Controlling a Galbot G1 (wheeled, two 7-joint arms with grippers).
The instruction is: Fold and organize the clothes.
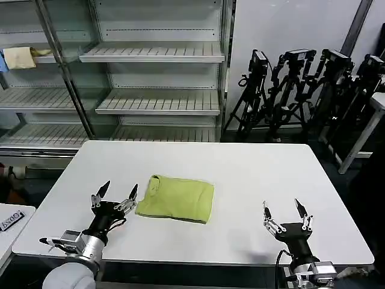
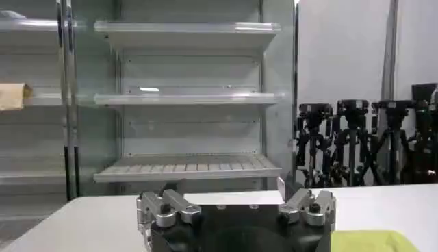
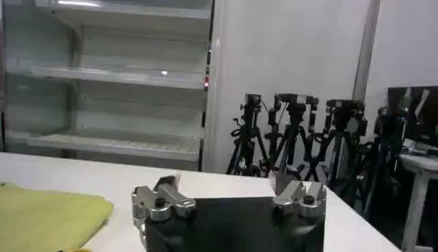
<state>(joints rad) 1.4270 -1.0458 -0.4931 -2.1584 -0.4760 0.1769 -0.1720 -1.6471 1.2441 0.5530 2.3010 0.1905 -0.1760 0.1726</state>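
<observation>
The lime yellow-green T-shirt [image 1: 177,198] lies folded into a compact rectangle on the white table [image 1: 240,168], a little left of centre. Its edge shows as a yellow-green patch in the left wrist view [image 2: 373,241] and the right wrist view [image 3: 48,216]. My left gripper [image 1: 115,193] stands open just left of the shirt, fingers pointing forward, holding nothing. Over the table's front right, well apart from the shirt, my right gripper [image 1: 283,209] is open and empty too.
Behind the table stand grey metal shelves [image 1: 156,54], with a small beige folded cloth [image 1: 19,57] on a shelf at the far left. Several black tripods [image 1: 301,90] crowd the back right. A side table edge [image 1: 9,220] shows at the near left.
</observation>
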